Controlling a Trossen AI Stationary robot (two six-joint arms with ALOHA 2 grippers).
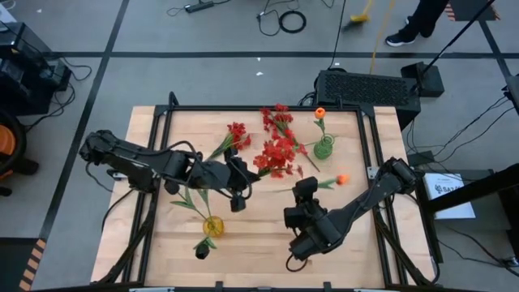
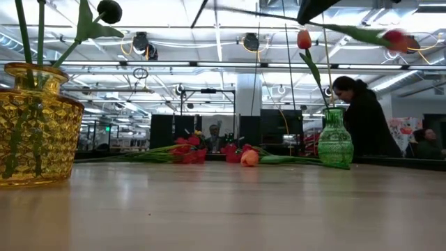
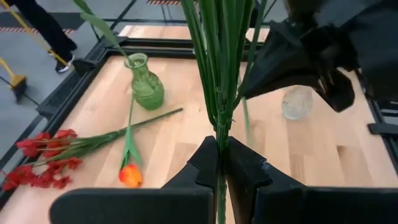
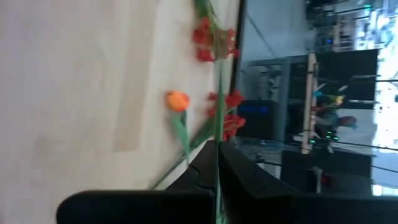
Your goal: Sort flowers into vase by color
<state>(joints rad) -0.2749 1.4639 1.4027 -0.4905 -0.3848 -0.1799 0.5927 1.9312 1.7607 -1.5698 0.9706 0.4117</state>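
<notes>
1. The left gripper is over the middle of the table, its fingers clenched on a bunch of green stems belonging to a red flower cluster.
2. The right gripper sits just right of centre, also pinching a thin green stem between its fingers; which flower that stem belongs to is hard to tell.
3. A yellow vase stands near the front left of the table, holding black flowers on long stems. In the low view it fills the left edge.
4. A green vase stands at the back right with 1 orange flower upright in it.
5. Another orange flower lies flat on the table, left of the green vase, by the red flowers.
6. More red flowers lie on the table at the back, left of the held cluster.
7. A clear vase shows in the left wrist view, partly behind the right arm.
8. A person in dark clothes stands beyond the table.
</notes>
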